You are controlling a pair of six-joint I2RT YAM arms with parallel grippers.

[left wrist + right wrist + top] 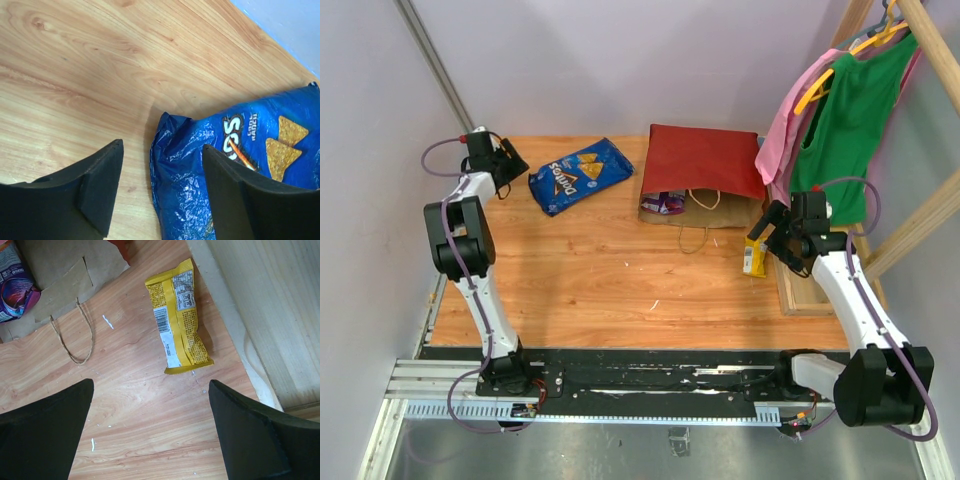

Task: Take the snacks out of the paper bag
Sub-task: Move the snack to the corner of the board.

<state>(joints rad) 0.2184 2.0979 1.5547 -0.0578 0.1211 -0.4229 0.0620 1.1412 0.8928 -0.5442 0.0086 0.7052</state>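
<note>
The paper bag (705,160) lies flat at the far middle of the table (620,290), red side up, its kraft-lined mouth gaping toward the arms. One twisted handle (75,340) trails out of the mouth onto the wood.

Left of the paper bag sits the blue Doritos bag (580,175), out and lying flat. The left gripper (162,150) hangs right over that bag's crumpled end, the one farthest from the paper bag. Its fingers are apart, one above bare wood, the other above the foil, and nothing is clamped. Whether a pad touches the foil cannot be made out. By the look of it, that spot is where the gripper is about to take hold of the bag.

On the other side, just right of the paper bag's mouth, a yellow packet (180,320) lies lengthwise on the table, close to the wooden frame (800,295). The right gripper (151,384) hovers on the near side of it, claw spread wide and empty. So that one looks about to be picked up too.

The job is not done. A purple packet (667,203) pokes out of the paper bag's mouth at its left corner, half inside on the kraft lining. It appears to be a later target. It sits nearer the right arm's side than the Doritos end. The right claw could later reach across to it, though the loose handle lies in the path and could snag.
</note>
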